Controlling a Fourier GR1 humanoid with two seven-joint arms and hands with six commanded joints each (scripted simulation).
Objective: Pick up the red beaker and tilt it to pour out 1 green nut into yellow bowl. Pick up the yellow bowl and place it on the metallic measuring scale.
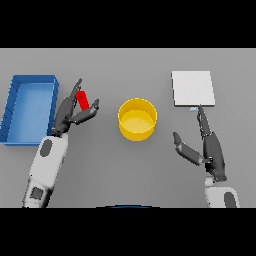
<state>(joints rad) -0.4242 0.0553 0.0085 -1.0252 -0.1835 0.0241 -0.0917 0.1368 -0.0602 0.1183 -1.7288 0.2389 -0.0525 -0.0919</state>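
The small red cylindrical beaker [82,100] is between the open fingers of the left hand [75,114], not yet gripped, left of the round yellow bowl [137,119], not yet over it. The bowl looks empty, so pouring 1 nut and moving it to the flat square metallic scale [193,88], far right, remain. The right hand [207,145] hovers open above the grey tabletop [130,170]. The blue rectangular bin [27,107], far left, looks empty.

Red beaker [82,99] half behind left hand [71,111]
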